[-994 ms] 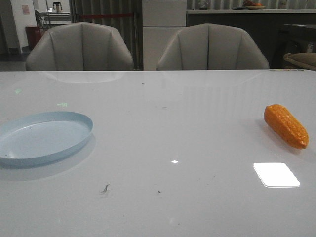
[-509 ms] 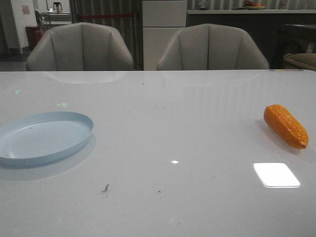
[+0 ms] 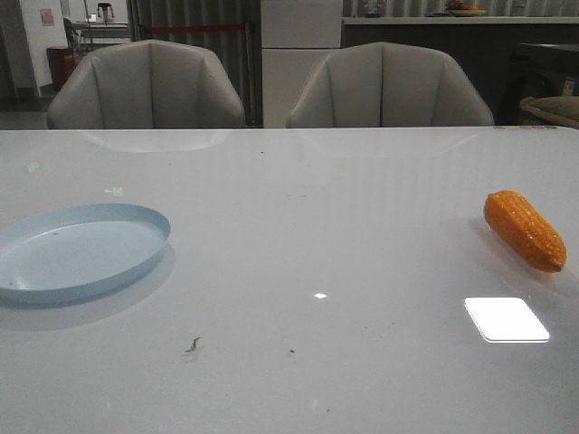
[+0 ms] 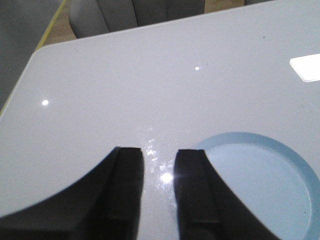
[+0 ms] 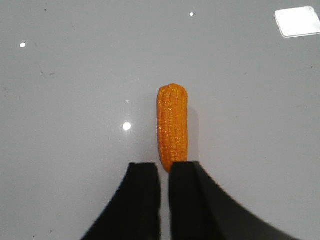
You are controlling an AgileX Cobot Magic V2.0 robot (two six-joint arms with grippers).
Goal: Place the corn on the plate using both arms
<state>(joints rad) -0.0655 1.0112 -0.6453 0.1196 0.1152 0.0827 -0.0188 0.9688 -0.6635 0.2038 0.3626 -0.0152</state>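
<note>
Dining room: glossy table (image 3: 298,226), padded chairs (image 3: 145,86).
</note>
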